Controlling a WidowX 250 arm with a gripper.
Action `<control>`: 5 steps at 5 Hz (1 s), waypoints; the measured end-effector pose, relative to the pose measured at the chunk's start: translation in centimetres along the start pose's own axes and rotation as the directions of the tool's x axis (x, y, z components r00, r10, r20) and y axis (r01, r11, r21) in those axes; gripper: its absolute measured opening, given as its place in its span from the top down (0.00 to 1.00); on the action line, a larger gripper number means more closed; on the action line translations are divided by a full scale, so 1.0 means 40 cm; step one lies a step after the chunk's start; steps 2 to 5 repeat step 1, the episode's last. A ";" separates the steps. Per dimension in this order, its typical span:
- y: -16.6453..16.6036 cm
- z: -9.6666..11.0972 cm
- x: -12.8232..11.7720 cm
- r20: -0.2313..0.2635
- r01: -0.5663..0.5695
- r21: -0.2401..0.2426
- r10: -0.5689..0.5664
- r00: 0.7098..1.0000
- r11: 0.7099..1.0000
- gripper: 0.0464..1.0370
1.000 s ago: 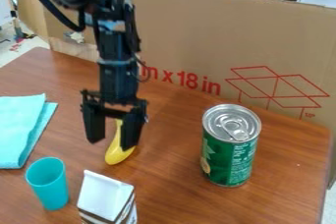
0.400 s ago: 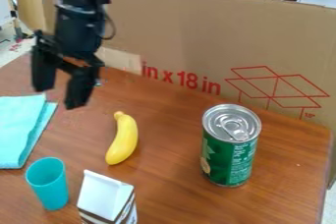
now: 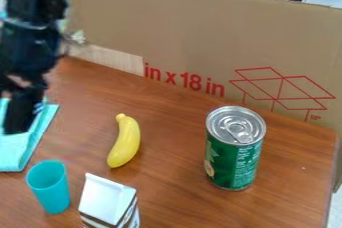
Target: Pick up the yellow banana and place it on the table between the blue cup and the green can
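At the left edge of the camera view, the black gripper [image 3: 19, 114] hangs over the turquoise cloth [image 3: 15, 149], partly cut off by the edge. It looks open, and no object shows at its visible finger. A yellow banana [image 3: 125, 141] lies on the table to the right, apart from the gripper. Below the cloth stands a teal cup [image 3: 49, 187], with a white and brown carton [image 3: 109, 201] beside it at the bottom edge. A green can [image 3: 234, 149] with a silver lid stands upright on the right.
A large cardboard panel [image 3: 200, 37] with red print stands along the back of the brown wooden table [image 3: 174, 172]. The table's right edge runs down near the view's right side. Cables and equipment lie behind the panel.
The gripper has moved left from over the banana to the cloth at the left edge, staying open. The banana, cup, carton and can have stayed in place.
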State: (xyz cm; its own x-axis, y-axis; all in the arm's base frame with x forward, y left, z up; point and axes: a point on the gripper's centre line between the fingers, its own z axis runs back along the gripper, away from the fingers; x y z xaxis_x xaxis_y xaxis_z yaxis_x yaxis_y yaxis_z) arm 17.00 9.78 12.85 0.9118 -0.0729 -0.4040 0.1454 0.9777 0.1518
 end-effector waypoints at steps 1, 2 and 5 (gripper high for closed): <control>0.002 0.002 -0.001 0.007 0.002 0.003 -0.002 1.000 1.000 0.04; 0.002 0.002 -0.001 0.007 0.002 0.003 -0.002 1.000 1.000 0.04; 0.002 0.002 -0.001 0.007 0.002 0.003 -0.002 1.000 1.000 0.04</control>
